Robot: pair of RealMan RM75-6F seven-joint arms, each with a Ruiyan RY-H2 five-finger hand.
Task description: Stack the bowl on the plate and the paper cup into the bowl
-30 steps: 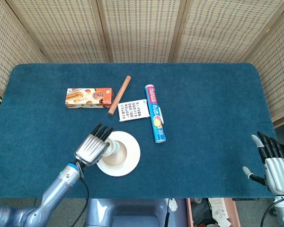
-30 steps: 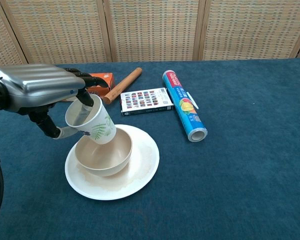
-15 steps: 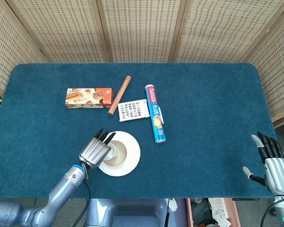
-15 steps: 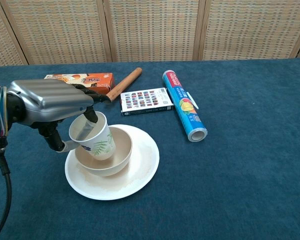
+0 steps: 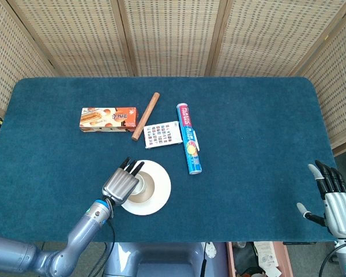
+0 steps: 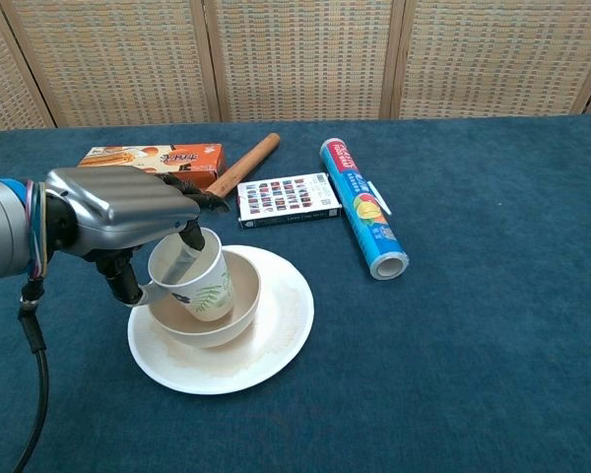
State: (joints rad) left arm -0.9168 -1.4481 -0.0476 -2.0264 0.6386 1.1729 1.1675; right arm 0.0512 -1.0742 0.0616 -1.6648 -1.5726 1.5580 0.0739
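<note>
A white plate [image 6: 266,345] [image 5: 160,193] lies on the blue table near the front left, and a beige bowl [image 6: 238,288] [image 5: 147,190] sits on it. A white paper cup [image 6: 195,280] with a leaf print stands slightly tilted inside the bowl's left half. My left hand [image 6: 118,209] [image 5: 121,183] holds the cup by its rim, one finger inside the mouth and the thumb outside. My right hand [image 5: 334,199] rests at the table's front right corner with its fingers spread and nothing in it.
A snack box [image 6: 150,158], a wooden stick [image 6: 243,165], a flat printed box [image 6: 286,198] and a blue foil roll [image 6: 362,208] lie behind and to the right of the plate. Folding screens stand behind the table.
My left hand has lowered the paper cup from above the bowl's left rim down into the bowl, turning it more upright. The right hand has stayed put.
</note>
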